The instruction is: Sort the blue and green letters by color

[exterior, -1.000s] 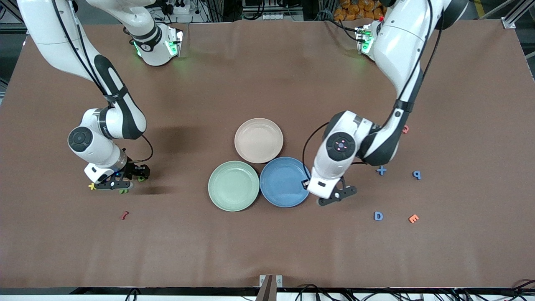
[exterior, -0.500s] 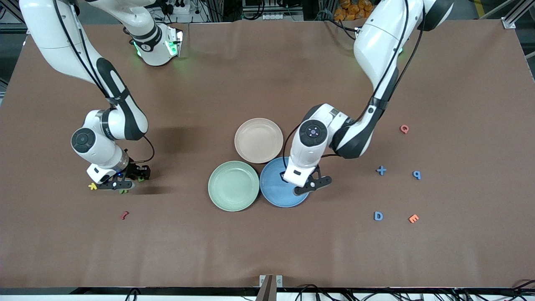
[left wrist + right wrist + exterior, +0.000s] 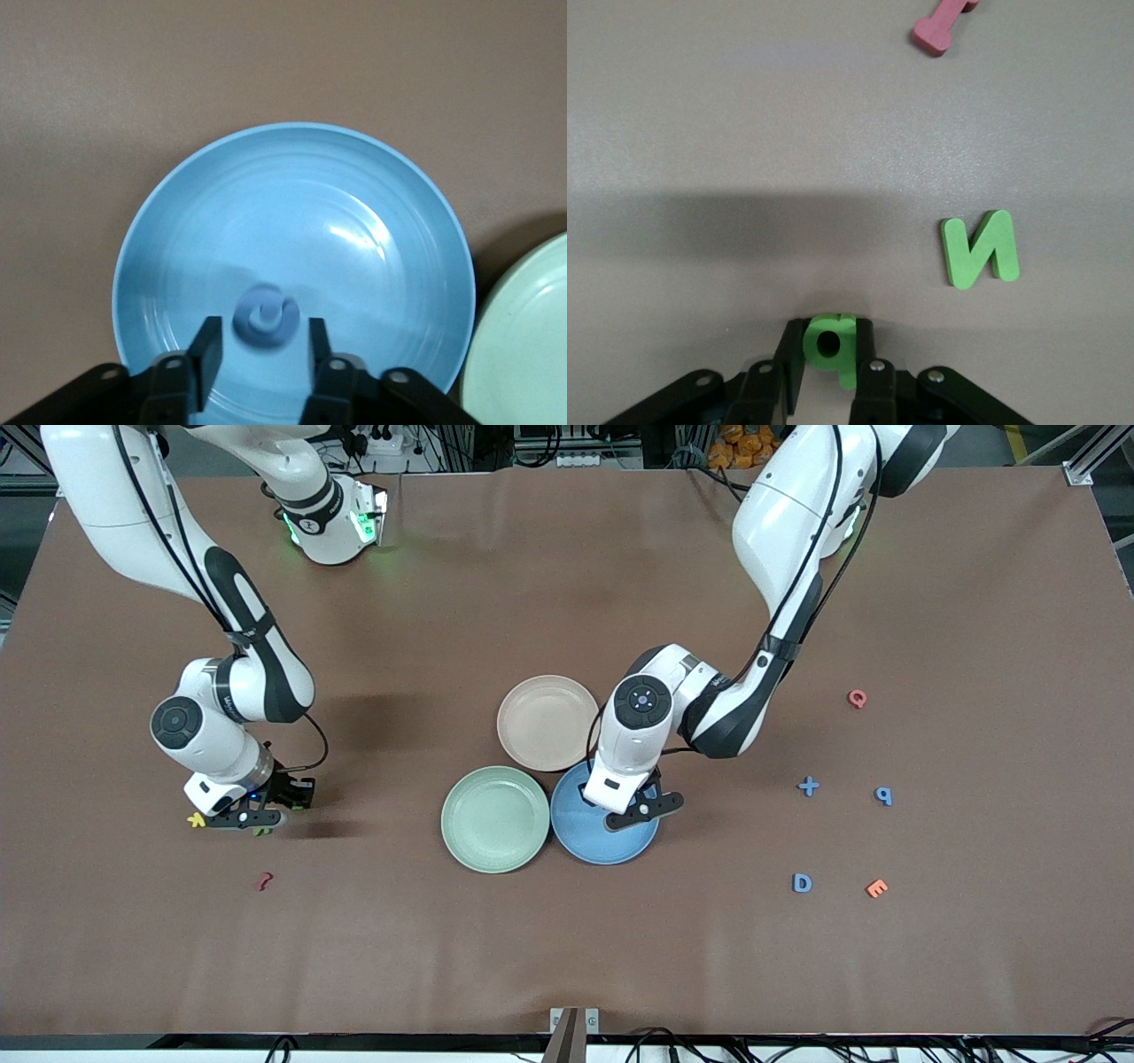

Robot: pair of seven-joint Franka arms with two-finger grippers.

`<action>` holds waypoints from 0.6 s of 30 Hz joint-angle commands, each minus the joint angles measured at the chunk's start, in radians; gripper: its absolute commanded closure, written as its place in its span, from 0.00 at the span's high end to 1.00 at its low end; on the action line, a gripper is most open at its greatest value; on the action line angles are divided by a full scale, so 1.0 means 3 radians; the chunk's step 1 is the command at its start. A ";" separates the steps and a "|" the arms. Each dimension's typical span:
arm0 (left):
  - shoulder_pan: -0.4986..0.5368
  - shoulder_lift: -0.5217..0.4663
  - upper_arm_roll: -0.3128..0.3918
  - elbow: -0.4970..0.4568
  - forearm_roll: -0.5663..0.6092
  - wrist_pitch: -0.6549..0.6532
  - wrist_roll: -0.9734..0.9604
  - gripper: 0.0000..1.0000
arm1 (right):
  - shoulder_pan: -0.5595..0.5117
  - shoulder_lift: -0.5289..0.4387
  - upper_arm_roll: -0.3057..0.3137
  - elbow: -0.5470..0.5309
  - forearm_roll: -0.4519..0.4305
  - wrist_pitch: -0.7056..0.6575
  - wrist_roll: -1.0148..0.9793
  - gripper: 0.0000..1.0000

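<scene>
I am watching the left gripper (image 3: pixel 261 341) hanging low over the blue plate (image 3: pixel 585 852), at the lower middle of the front view. Its fingers (image 3: pixel 207 347) are standing apart, and a curled blue letter (image 3: pixel 266 317) is lying on the plate floor in the gap between them; I cannot make out either finger pressing on it, and I cannot read its shape for certain.

The right gripper (image 3: pixel 828 354) is sitting down at the table (image 3: pixel 549 957) toward the right arm's end, clamped tight on a green P-shaped letter (image 3: pixel 829 342). Near it a green N (image 3: pixel 980 249) is lying flat, apart from the fingers, and it reads clearly. A yellow letter (image 3: pixel 196 819) is showing just beside the gripper, and a dark red letter (image 3: pixel 263 881) is lying lower in the front view.

The green plate (image 3: pixel 494 819) is touching the blue one, and a pale pink plate (image 3: pixel 547 722) is sitting above the two.

Toward the left arm's end I am reading a blue plus (image 3: pixel 808 786), a blue P (image 3: pixel 883 795), a blue D (image 3: pixel 802 882), an orange E (image 3: pixel 876 887) and a pink Q (image 3: pixel 857 698), all apart from one another.
</scene>
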 commanded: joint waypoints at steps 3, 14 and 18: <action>-0.0002 -0.0040 0.0038 -0.0019 0.0135 0.0041 -0.0069 1.00 | 0.0004 0.0007 0.0006 0.0079 -0.0022 -0.0039 0.0036 0.00; 0.0309 -0.0208 0.0069 -0.0208 0.0304 -0.0209 0.0585 1.00 | 0.0187 -0.0116 0.0021 0.0426 -0.0001 -0.0662 0.0603 0.00; 0.0560 -0.0443 0.0044 -0.0432 0.0304 -0.0343 0.0953 1.00 | 0.0387 -0.0106 0.0021 0.0636 -0.0001 -0.0903 0.1063 0.00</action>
